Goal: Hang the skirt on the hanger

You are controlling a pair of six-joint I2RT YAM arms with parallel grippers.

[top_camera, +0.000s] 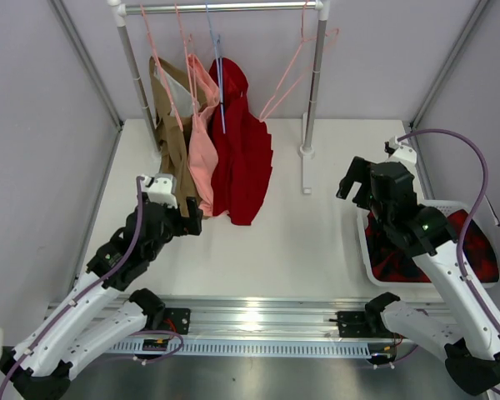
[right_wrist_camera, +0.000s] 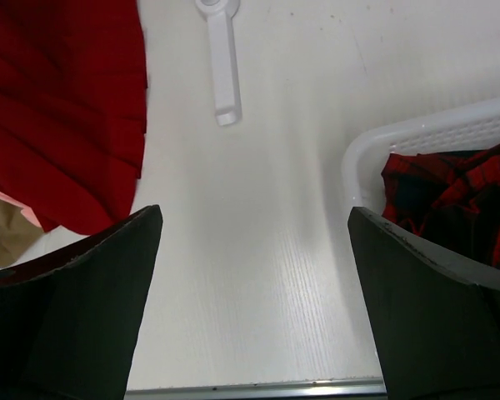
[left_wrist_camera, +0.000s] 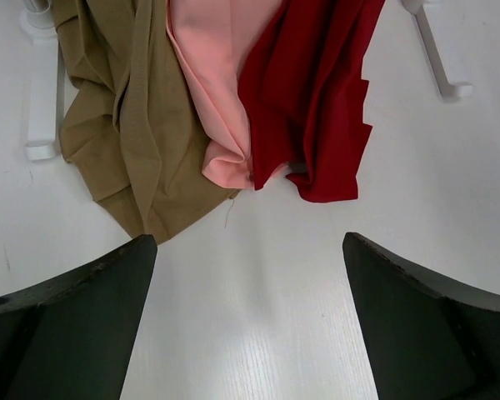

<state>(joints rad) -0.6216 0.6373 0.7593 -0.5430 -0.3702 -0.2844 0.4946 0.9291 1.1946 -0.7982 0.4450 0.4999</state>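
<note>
Top external view puts the task at its very start. The skirt (top_camera: 477, 243) lies bunched in the white basket (top_camera: 363, 243) at the right side of the table (top_camera: 317, 250), partly hidden under my right arm, and nothing is touching it. The hanger (top_camera: 283, 79) hangs bare from the rail (top_camera: 233, 7), near the right upright and well apart from the basket.

My right gripper (top_camera: 356, 185) sits just left of the basket's far corner, above bare table. Its jaws are spread wide with nothing between them. Its wrist camera shows the basket rim and the tartan folds off to the right of the fingers, not between them.

My left gripper (top_camera: 190, 218) is likewise wide and empty. It hovers near the lower hems of the tan garment (top_camera: 171, 137), the pink garment (top_camera: 202, 154) and the plain red garment (top_camera: 243, 162) that hang from the rail. None of these is mine to move, and the blue hanger (top_camera: 220, 79) among them is not the one I want.

So nothing is done yet, as I judge it. The skirt has to be picked out of the basket, and the hanger reached or brought down. The waist then has to go onto the hanger. I expect the right arm will take the skirt, being closest, while the left steadies the hanger.
</note>
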